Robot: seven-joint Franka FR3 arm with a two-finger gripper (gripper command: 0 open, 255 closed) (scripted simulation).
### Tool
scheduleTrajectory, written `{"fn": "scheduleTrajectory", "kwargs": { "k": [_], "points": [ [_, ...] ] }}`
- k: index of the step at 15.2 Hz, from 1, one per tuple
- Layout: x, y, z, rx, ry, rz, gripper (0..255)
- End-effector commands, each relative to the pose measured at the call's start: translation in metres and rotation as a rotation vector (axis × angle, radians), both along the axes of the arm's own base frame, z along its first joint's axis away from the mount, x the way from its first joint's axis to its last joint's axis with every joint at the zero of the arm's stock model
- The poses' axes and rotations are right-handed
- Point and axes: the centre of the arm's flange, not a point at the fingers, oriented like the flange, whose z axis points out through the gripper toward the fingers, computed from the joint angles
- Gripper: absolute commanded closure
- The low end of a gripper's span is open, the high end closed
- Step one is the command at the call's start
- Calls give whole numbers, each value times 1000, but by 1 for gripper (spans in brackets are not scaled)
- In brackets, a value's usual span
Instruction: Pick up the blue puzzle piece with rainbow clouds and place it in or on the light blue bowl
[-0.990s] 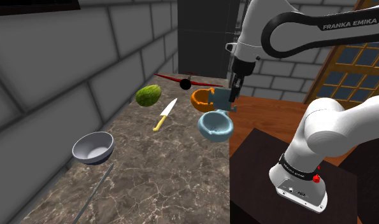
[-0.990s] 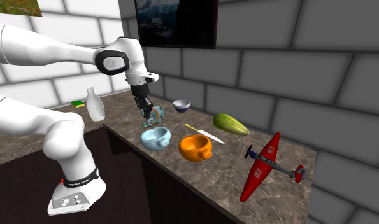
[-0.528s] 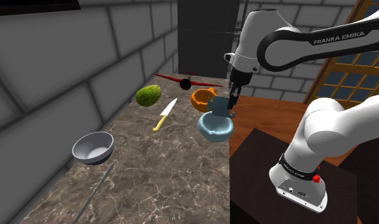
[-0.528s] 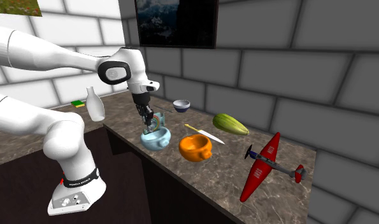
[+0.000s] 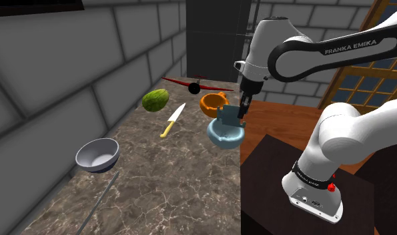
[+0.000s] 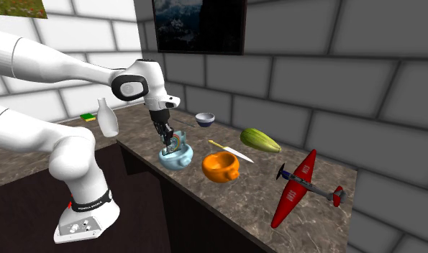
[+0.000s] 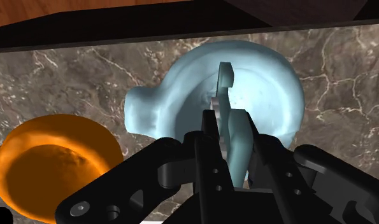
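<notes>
Now black two-finger gripper (image 7: 231, 141) pinches flat blue puzzle piece (image 7: 226, 89) upright over light blue handled bowl (image 5: 231, 139), centre-right in shoulder view; lower into hollow, then release gently.

On the marble counter (image 5: 163, 180) before me: 1 orange cup (image 5: 213, 102) near 1 yellow-handled knife (image 5: 172, 120); 1 green fruit (image 5: 155, 99) by the wall; 1 red toy plane (image 6: 298, 188) beyond the cup; 1 grey bowl (image 5: 97, 155) well apart. 1 white bottle (image 6: 108, 118) stands upright.
</notes>
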Motion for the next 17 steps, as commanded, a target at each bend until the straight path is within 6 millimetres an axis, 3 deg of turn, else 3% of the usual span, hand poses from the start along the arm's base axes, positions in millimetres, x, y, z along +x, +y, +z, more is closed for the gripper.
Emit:
{"fn": "scheduleTrajectory", "kwargs": {
  "k": [1,2,3,8,12,17],
  "points": [
    [0,0,0,0,0,0,255],
    [0,0,0,0,0,0,255],
    [0,0,0,0,0,0,0],
    [0,0,0,0,0,0,0],
    [-5,-1,50,0,0,0,0],
    [-5,-1,50,0,0,0,0]
  ]
}}
